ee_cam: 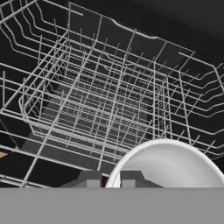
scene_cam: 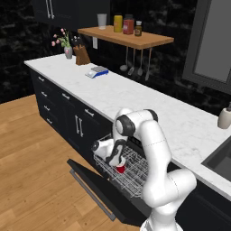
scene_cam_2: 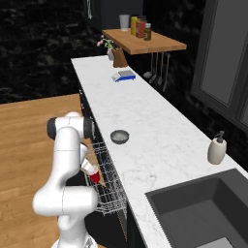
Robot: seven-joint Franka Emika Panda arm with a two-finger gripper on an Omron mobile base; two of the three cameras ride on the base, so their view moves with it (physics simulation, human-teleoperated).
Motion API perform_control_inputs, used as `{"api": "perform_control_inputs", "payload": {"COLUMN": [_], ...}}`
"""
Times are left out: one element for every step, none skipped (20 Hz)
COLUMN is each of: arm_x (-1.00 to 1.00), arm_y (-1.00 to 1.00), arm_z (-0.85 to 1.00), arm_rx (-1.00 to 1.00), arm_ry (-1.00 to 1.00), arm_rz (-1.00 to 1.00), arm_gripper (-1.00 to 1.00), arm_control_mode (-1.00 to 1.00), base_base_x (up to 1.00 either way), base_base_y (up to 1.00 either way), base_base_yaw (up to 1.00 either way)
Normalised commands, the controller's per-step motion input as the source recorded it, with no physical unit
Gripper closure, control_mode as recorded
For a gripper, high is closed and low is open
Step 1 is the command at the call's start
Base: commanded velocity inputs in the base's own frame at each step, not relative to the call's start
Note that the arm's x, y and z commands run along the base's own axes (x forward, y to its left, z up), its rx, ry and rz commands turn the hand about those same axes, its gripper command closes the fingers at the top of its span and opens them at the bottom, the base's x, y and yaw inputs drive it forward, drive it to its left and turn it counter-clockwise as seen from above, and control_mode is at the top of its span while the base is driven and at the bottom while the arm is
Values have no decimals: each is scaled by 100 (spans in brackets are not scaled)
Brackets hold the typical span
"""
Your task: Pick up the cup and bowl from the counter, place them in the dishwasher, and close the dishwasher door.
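Observation:
My gripper (scene_cam: 118,163) is shut on the rim of the red cup (scene_cam: 120,168), which hangs just over the white wire rack (scene_cam: 135,173) of the open dishwasher. From the right base the cup (scene_cam_2: 94,175) shows tilted over the rack (scene_cam_2: 109,179). In the hand view the cup's white rim and inside (ee_cam: 170,164) sit at the bottom, with the fingertips (ee_cam: 90,179) pinching the wall and the rack (ee_cam: 100,87) beneath. The grey bowl (scene_cam_2: 119,136) rests on the white counter (scene_cam_2: 145,121) above the dishwasher. The black dishwasher door (scene_cam: 94,185) lies folded down, silver handle outward.
A beige soap bottle (scene_cam_2: 216,149) stands by the dark sink (scene_cam_2: 203,208). Farther along the counter are a small scale (scene_cam: 96,71), a knife block (scene_cam: 81,54) and a flower vase (scene_cam: 67,50). A wooden shelf (scene_cam: 126,37) with jars hangs above. Wood floor lies left of the door.

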Motion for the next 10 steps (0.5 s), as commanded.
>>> {"api": "perform_control_inputs", "payload": {"arm_x": [0,0,0,-1,-14,-36,-47,-54,-51,-58], "arm_y": [0,0,0,0,18,35,50,74,86,81], "arm_z": [-55,-51,-51,-46,-46,-39,-40,-41,-39,-26], "arm_rx": [0,0,0,0,0,3,6,5,5,6], "arm_ry": [0,0,0,2,8,13,13,14,15,15], "arm_rz": [0,0,0,0,0,0,0,0,0,0], "arm_gripper": [100,100,100,100,100,100,-100,-100,-100,-100], "arm_control_mode": [-100,-100,-100,-100,-100,-100,-100,-100,-100,-100], "base_base_x": [0,0,0,0,0,0,0,0,0,0], "base_base_y": [0,0,0,0,0,0,0,0,0,0], "base_base_yaw": [0,0,0,0,0,0,0,0,0,0]}}
